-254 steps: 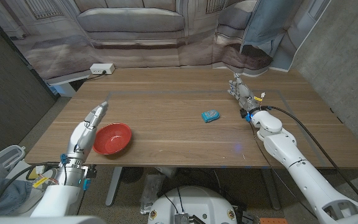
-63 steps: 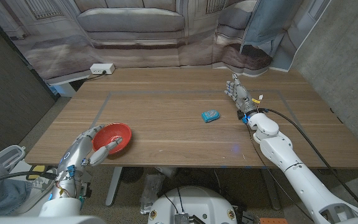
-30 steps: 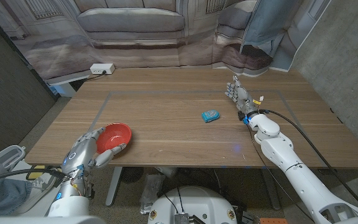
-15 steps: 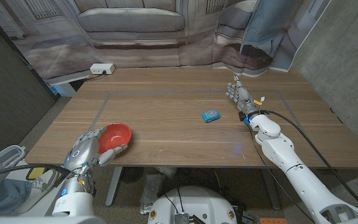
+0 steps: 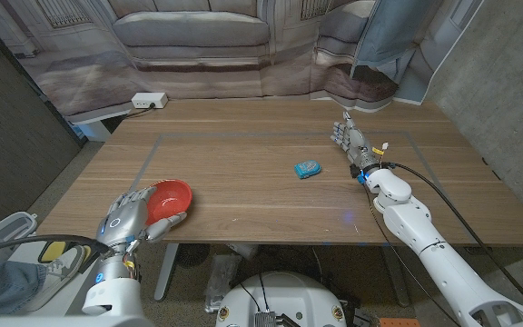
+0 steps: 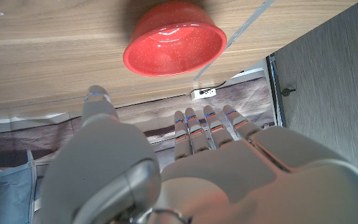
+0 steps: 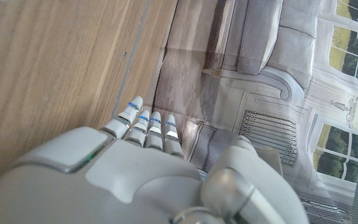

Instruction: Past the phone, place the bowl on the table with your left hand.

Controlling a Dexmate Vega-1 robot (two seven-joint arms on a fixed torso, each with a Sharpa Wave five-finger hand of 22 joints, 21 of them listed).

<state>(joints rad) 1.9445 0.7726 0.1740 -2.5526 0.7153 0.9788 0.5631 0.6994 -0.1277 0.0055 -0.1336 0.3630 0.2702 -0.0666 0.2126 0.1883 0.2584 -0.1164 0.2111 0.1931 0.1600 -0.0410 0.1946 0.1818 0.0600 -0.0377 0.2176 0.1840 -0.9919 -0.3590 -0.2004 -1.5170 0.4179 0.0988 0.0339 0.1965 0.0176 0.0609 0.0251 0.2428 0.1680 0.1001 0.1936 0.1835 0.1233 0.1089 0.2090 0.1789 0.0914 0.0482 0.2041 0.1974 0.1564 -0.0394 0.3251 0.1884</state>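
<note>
Red bowl (image 5: 165,201), round, glossy and with fine sparkle inside, with nothing inside. Standing upright on the wooden table (image 5: 243,163), near the front edge on the robot's left side. In the left wrist view seen as a shallow red bowl (image 6: 174,39) with a thick rim, resting on the wood. No writing or label readable on it.

Small blue phone (image 5: 308,169) lying flat near the middle of the table, toward the right, well apart from the bowl. Surface too small to read any brand; only a pale patch on top.

Left hand (image 5: 131,219) at the table's front edge, just beside the bowl on its near-left side. Fingers (image 6: 201,126) apart and reaching toward the bowl, thumb (image 6: 101,107) spread away from them; in the left wrist view a clear gap between fingertips and the bowl, so holding nothing. In the head view the fingers overlapping the bowl's rim, contact not possible to judge there.

Right hand (image 5: 350,138) over the far right part of the table, beyond and to the right of the phone, held edge-down in the air with fingers (image 7: 149,127) straight and side by side, holding nothing.

White power strip (image 5: 149,100) at the far left corner of the table. Printed backdrop of a sofa behind the table.
</note>
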